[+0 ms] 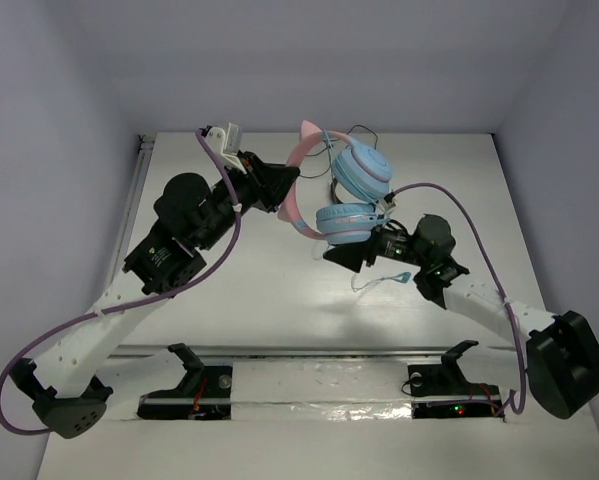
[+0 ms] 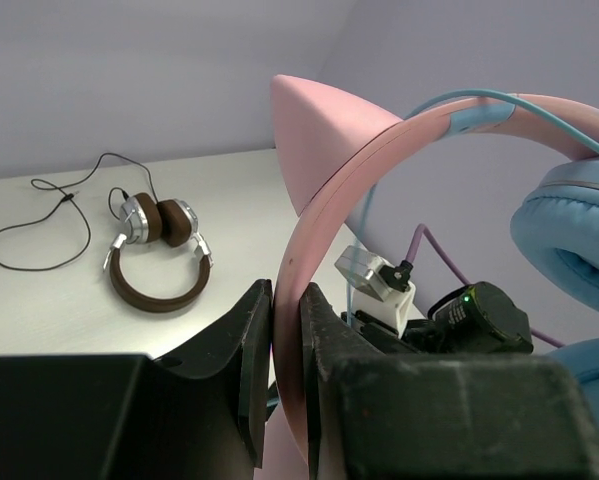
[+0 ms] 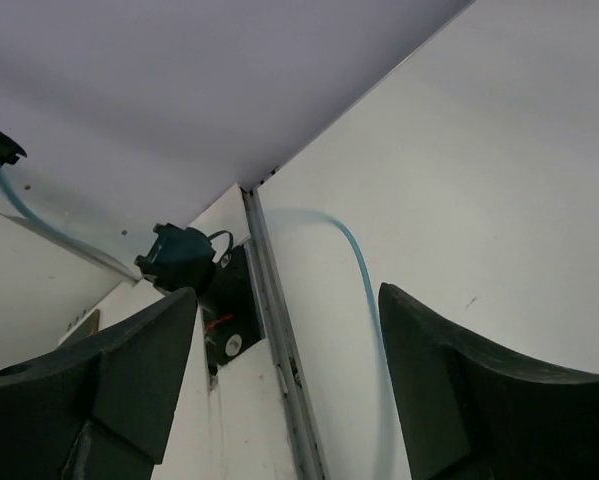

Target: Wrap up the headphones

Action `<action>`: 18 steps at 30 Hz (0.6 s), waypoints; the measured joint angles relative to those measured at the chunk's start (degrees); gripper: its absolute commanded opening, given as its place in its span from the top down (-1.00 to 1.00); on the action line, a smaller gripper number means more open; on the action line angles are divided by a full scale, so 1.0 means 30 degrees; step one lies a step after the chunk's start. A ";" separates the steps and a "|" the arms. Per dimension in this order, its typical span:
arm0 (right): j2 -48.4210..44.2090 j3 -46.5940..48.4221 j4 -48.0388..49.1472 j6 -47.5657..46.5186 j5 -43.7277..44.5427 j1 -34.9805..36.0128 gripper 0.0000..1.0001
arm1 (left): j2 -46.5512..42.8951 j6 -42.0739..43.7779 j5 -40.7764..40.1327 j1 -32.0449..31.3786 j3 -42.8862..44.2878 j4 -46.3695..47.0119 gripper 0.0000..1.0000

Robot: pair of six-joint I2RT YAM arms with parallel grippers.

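Note:
The headphones (image 1: 354, 170) hang in the air above the middle back of the table, with a pink cat-ear headband (image 1: 297, 205) and light blue ear cups. My left gripper (image 1: 282, 190) is shut on the headband; in the left wrist view the jaws (image 2: 287, 340) clamp the pink band (image 2: 339, 190). The thin light blue cable (image 1: 379, 282) dangles below the lower cup. My right gripper (image 1: 351, 255) is just under that cup and open. In the right wrist view the blurred cable (image 3: 364, 270) runs between its spread fingers (image 3: 284, 300), close to the right one, not gripped.
Brown-and-silver headphones (image 2: 159, 255) with a black cable (image 2: 39, 240) lie on the table at the back, mostly hidden behind the blue cups in the top view (image 1: 331, 188). White walls enclose the table. A metal rail (image 1: 299, 352) runs along the front edge.

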 measured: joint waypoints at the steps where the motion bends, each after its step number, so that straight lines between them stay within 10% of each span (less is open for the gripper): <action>1: -0.0211 0.0000 -0.0197 0.0007 0.0051 0.0000 -0.63 | 0.0000 0.0036 0.0000 0.0000 0.0007 0.0000 1.00; 18: -0.1297 0.0350 -0.3956 -0.1778 0.3679 0.0000 -0.50 | 0.0109 0.0459 -0.0007 0.0000 0.1705 -0.1035 1.00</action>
